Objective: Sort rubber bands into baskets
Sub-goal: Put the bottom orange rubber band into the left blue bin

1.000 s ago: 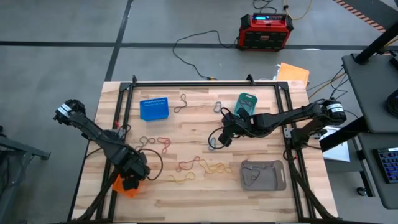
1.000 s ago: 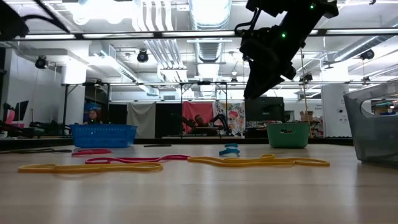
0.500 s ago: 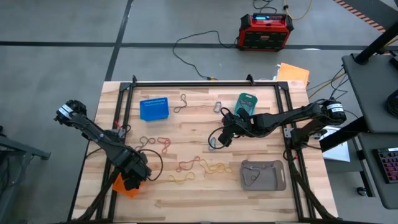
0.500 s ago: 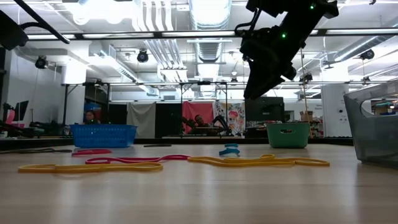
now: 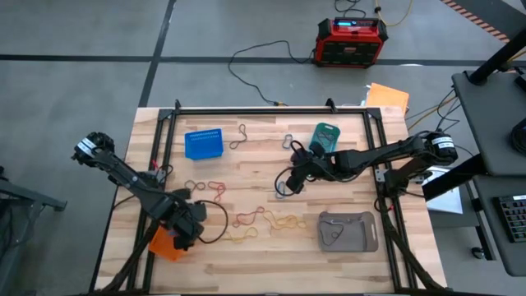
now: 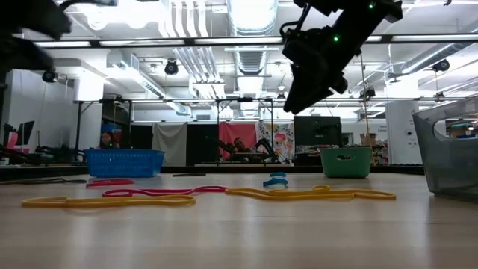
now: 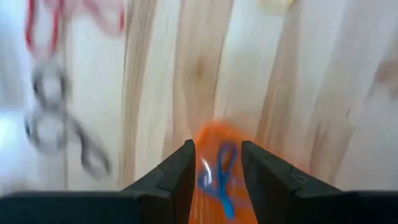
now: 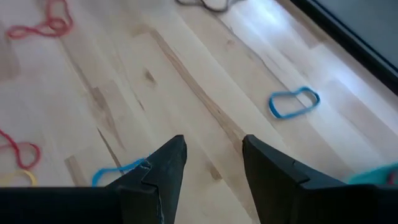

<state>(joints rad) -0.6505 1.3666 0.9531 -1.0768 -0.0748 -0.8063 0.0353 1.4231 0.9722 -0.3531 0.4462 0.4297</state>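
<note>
Honestly, my worry is the left end effector (image 7: 216, 171), fingers parted over the orange basket (image 5: 164, 245) with a blue rubber band (image 7: 221, 177) between them, snagging it, while the right end effector (image 8: 211, 163) hangs open above the tabletop (image 5: 255, 255).

Rubber bands strewn across a wooden tabletop (image 6: 239, 232)

Long yellow elastic loops (image 6: 310, 194) lie nearest, a red one (image 6: 164, 192) behind; blue mesh basket (image 6: 125, 162), teal basket (image 6: 346, 161) (farther back), grey bin (image 6: 451, 153); a dark gripper (image 6: 317, 60) hangs overhead.
</note>
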